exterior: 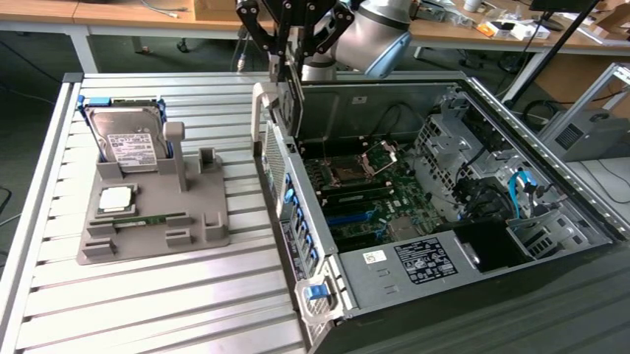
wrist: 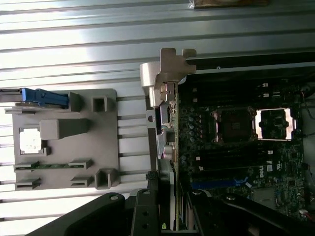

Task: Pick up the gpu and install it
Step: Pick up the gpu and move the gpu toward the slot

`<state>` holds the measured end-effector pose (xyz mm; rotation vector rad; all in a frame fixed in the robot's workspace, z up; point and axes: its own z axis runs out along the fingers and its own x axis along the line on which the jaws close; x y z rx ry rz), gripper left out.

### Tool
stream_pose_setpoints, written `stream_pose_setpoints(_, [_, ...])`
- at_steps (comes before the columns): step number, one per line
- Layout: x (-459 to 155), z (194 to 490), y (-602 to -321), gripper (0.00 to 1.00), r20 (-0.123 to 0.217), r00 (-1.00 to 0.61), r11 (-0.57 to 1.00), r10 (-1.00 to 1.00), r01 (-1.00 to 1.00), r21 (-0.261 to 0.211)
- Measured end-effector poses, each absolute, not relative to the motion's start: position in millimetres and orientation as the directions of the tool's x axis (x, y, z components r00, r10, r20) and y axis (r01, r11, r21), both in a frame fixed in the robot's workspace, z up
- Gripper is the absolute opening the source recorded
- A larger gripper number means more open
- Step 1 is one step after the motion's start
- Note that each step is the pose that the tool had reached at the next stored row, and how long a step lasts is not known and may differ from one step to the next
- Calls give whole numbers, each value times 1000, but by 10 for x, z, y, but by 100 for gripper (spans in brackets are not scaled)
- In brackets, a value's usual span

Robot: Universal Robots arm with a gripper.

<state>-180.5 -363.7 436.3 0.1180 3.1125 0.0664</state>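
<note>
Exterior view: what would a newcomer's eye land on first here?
The open computer case, its motherboard bared, takes up the exterior view's right. Above the case's left wall the gripper holds the gpu upright. On the exterior view's left, a hard drive stands in a grey fixture.

Robotics lab, cluttered wooden workbenches (exterior: 128, 13), open computer case (exterior: 394, 99), slatted metal table (exterior: 147, 302)

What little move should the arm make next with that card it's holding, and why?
Probably carry it a little further in over the motherboard. The fingers grip the gpu above the open case's rear wall, so the card hangs at the board's edge, not yet above the blue slot.
</note>
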Motion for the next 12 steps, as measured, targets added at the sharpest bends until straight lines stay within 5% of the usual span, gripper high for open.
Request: stream_pose_setpoints(12, [-1741, 4363, -3637, 27, -25, -997, 996, 76, 75, 44])
